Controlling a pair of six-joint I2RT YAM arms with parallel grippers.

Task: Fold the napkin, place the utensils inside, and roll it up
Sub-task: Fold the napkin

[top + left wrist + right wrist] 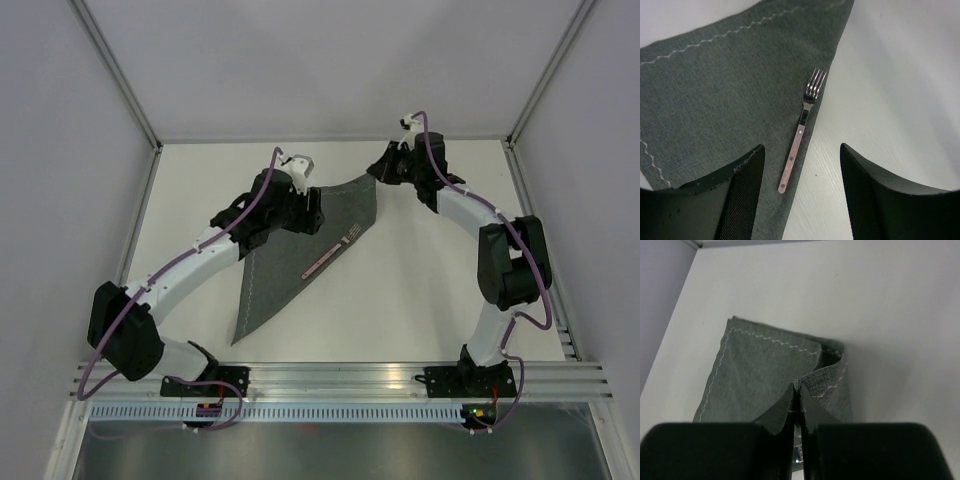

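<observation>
Left gripper [801, 150]: mine. Jaws wide apart, holding nothing. It hangs over the napkin, and the fork shows in the gap between the fingers.

Item 1, napkin [285, 270]: dark grey cloth, folded to a long triangle on the white table [440, 290]. One point lies near my bases, the broad end far.
- Handling, by my reckoning: light, soft and limp, so it will sag and drag wherever it is not held.
- Where to hold: at a corner or along the stitched hem, pinching both layers.

Item 2, fork [801, 131]: pale pink handle, silvery tines. It lies on the cloth just inside the right edge and parallel to it, handle end nearer me, tines pointing away.
- Handling: likely light, stiff and slick.
- Where to hold: it lies flat, so a grip across the thin handle at mid-length seems best.
- No other cutlery visible.

Item 3, right gripper [798, 407]: at the napkin's far right corner, jaws pressed together on a raised pinch of the cloth.

Views:
- Right wrist camera: the only one that shows the pinch and the doubled layers curling beside it. From above, the gripper hides that corner.
- Left wrist camera: the only one that shows exactly how the fork sits against the edge.
- Overhead view: the only one that gives the whole triangle and both arms.
</observation>
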